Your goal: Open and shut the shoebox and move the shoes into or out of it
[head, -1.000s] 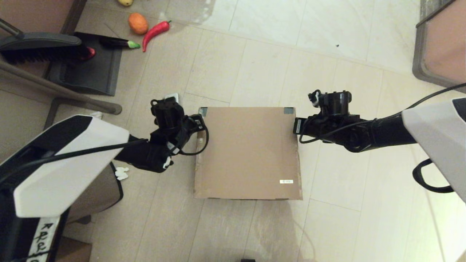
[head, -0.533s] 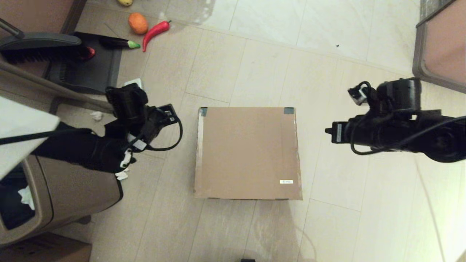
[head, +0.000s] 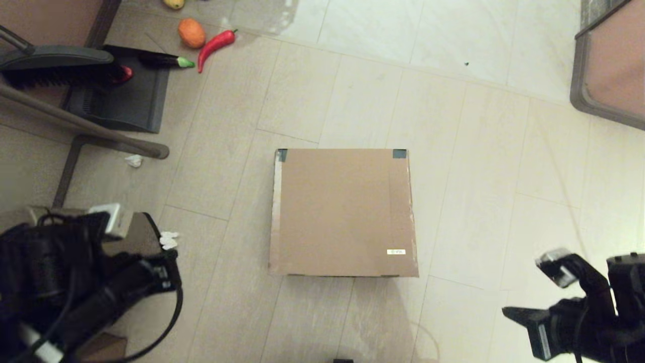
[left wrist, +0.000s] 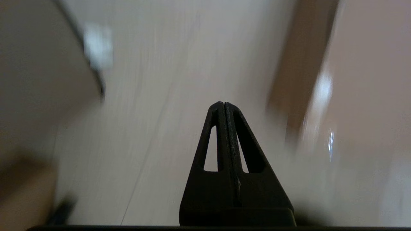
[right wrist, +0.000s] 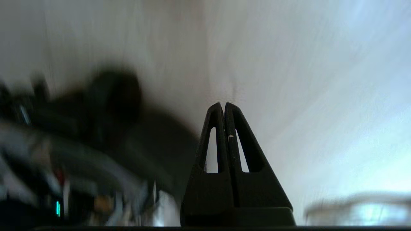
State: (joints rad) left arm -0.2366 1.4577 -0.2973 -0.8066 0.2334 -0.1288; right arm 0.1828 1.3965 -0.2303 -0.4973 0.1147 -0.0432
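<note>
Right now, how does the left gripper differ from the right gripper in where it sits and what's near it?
The left gripper is pulled back low on the robot's left, beside a brown bin; the right gripper is pulled back low on the right, over bare floor tiles. The left one lies nearer the shoebox than the right one. Shared: both have their jaws shut on nothing, and both are clear of the closed shoebox.

The head view is bright and sharp, with white glare on the floor [head: 373,30] far ahead. Both wrist views are smeared; only each dark tool [left wrist: 223,104] looks sharp.
</note>
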